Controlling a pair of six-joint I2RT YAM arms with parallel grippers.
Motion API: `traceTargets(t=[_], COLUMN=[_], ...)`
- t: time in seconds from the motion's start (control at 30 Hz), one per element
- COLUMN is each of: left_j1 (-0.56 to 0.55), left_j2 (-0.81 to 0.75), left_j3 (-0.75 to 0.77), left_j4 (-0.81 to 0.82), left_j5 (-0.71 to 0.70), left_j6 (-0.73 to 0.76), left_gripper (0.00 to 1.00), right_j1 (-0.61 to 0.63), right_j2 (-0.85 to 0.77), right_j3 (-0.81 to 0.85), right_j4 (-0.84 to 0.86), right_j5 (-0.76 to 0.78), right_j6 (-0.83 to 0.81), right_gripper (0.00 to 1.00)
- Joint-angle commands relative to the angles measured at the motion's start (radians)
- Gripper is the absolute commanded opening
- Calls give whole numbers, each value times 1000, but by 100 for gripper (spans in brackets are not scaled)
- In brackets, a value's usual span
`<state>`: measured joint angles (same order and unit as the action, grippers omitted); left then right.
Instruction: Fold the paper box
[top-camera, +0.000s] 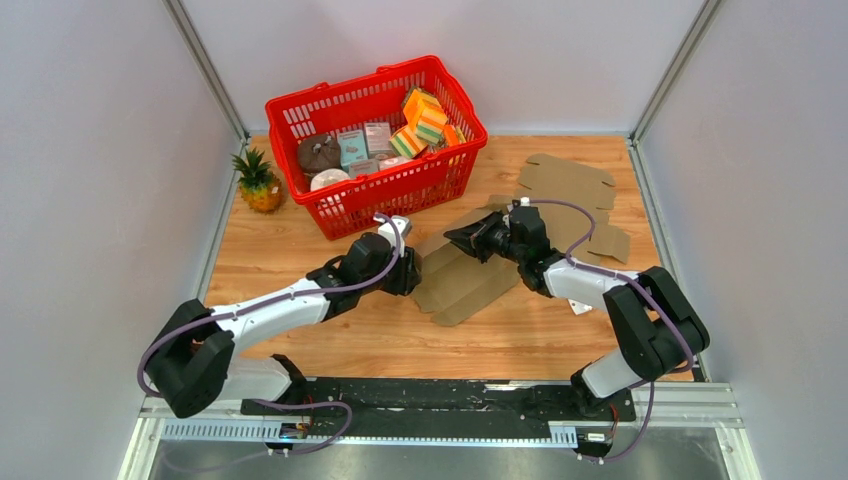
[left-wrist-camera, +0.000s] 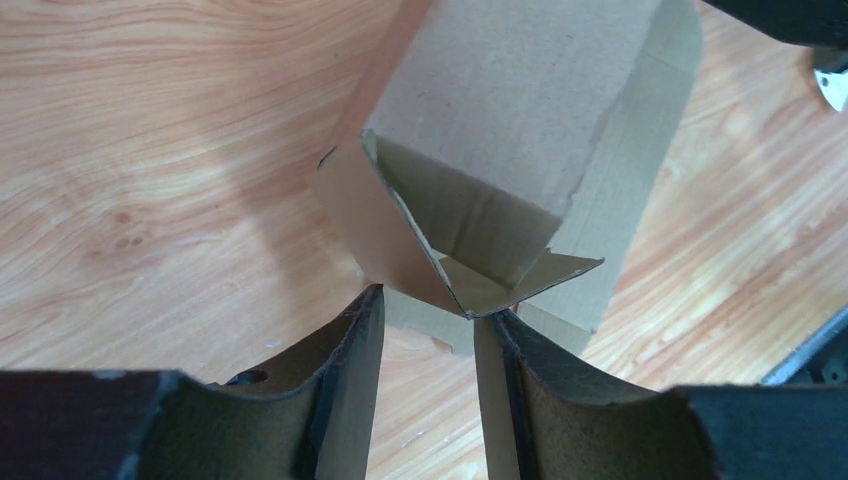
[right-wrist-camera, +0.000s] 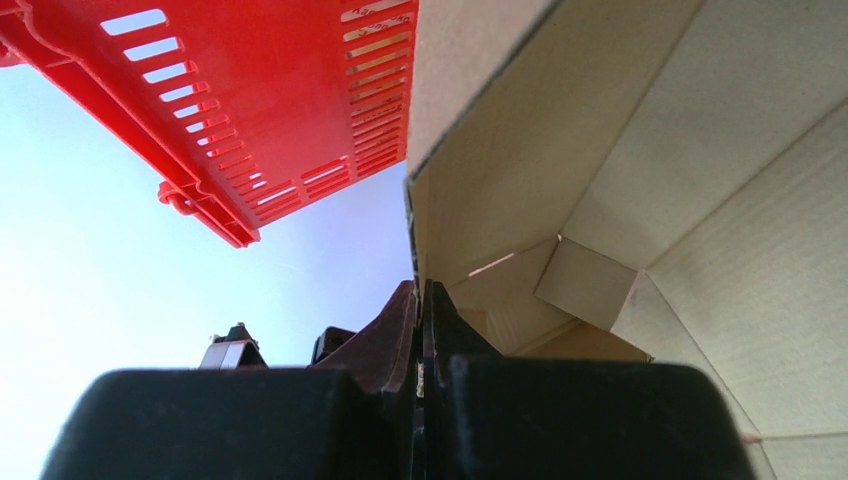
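Observation:
The brown paper box (top-camera: 470, 282) lies partly folded on the wooden table, between the two grippers. In the left wrist view the box (left-wrist-camera: 520, 90) shows one raised wall, an open inside and a flap. Its near corner points into the gap at my left gripper (left-wrist-camera: 428, 305). That gripper is open, and it sits at the box's left end in the top view (top-camera: 410, 272). My right gripper (right-wrist-camera: 420, 292) is shut on the edge of a box wall (right-wrist-camera: 620, 150). It sits at the box's far side in the top view (top-camera: 462, 238).
A red basket (top-camera: 380, 190) holding several small items stands behind the box and also shows in the right wrist view (right-wrist-camera: 280, 110). A pineapple (top-camera: 260, 183) stands at the left. A flat cardboard blank (top-camera: 565, 180) lies at the back right.

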<state>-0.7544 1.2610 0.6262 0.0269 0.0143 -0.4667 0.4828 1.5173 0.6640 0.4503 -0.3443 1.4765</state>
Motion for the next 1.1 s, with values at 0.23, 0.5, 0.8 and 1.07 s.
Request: traceTargets(t=[0.23,0.5,0.8,1.07], left_j1=[-36,-80,-195,-218], left_j2=[31,107,110,150], left_j3=[17,-19,-42,-8], left_j4=[47,223,271,248], left_j5=[-200,-198,-347,-497], left_j6=[-21,-46,-42,-59], left_gripper=[52,47,48,41], right_j1=[-4,-4,-6,-12], right_j2=[46,67,40,17], right_j3=[87,117,37,-26], right_j4=[-135,-243,-148,-51], right_j5=[24,47,73,28], right_j6=[-70,-225,-271,-255], right_gripper=[4,4,6,7])
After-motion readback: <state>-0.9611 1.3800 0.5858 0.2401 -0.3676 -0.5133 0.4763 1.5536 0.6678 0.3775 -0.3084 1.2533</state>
